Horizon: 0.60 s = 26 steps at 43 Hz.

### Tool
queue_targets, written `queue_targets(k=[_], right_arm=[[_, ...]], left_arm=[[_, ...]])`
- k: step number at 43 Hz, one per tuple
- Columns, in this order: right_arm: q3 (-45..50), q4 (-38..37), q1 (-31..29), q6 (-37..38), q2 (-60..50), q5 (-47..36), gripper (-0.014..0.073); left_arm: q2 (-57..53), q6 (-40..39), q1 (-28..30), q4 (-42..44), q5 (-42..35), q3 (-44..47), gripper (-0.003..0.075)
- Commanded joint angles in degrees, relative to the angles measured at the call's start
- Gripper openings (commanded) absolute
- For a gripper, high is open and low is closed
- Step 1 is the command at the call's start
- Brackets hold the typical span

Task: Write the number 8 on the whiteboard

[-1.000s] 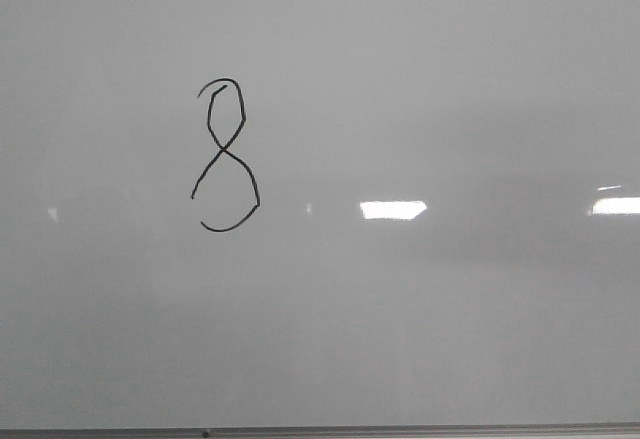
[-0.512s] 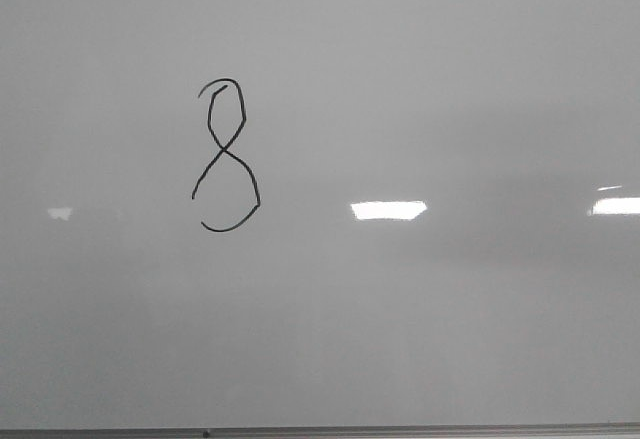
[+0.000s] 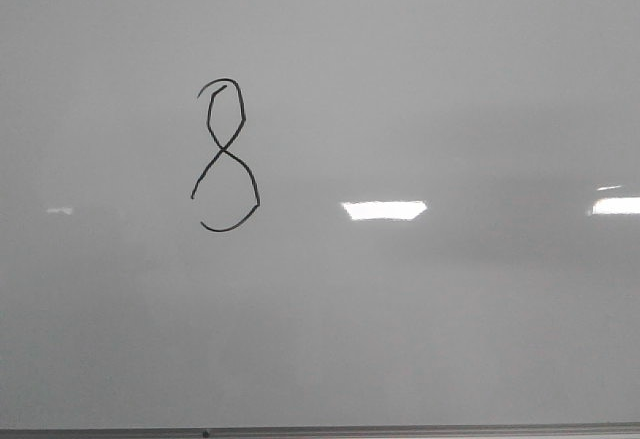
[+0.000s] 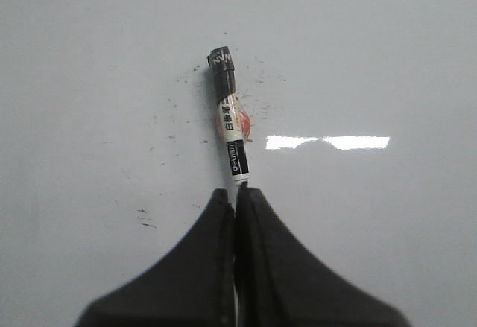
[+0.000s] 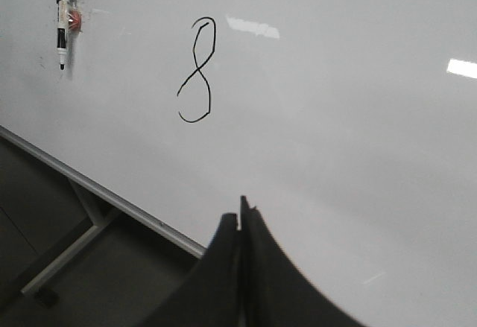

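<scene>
So the number 8 (image 3: 226, 156) is up on the whiteboard (image 3: 450, 109), sitting left of centre in the front view — thin black marker line, narrow top loop with a doubled stroke at the crown, wider bottom loop that doesn't quite close on its lower left. A couple of bright rectangular glare patches (image 3: 384, 210) sit to the right of it, level with the bottom loop, and the board's thin dark frame edge (image 3: 320, 431) runs along the bottom. From my right wrist I can see the same 8 tilted on the glossy surface, with my right gripper (image 5: 241, 215) hanging well below it, fingers pressed together with nothing between them. Off to the side of the 8 in that view there's a marker (image 5: 62, 16) against the board, black cap end, white label, tip pointing down. My left gripper (image 4: 237, 197) has its fingers closed narrow — the marker is stuck to the board just above my fingertips, so I'm not gripping it, and the board around it is peppered with little black specks (image 4: 160, 148).
</scene>
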Motion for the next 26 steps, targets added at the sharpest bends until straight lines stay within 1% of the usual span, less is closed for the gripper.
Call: queue_targets(k=[1,18,23,26], right_arm=[[-1.5,1.0,-0.3,-0.3,0.5,-3.3,-0.0069],[-1.5,1.0,-0.3,-0.3,0.5,-3.3,-0.0069],[-1.2,0.5,-0.3,-0.3,0.4,-6.3,-0.0069],[-0.9,-1.6,-0.3,-0.2,0.2,-8.5,-0.0069]], left_arm=[[-0.8,-0.5,0.0,-0.3,-4.7,0.7,-0.0020],[-0.8,-0.5,0.0,-0.3,-4.7,0.7,-0.0021],[-0.8,-0.5,0.0,-0.3,-4.7,0.7,-0.0021],[-0.8,-0.5,0.0,-0.3,-4.7,0.7,-0.0021]])
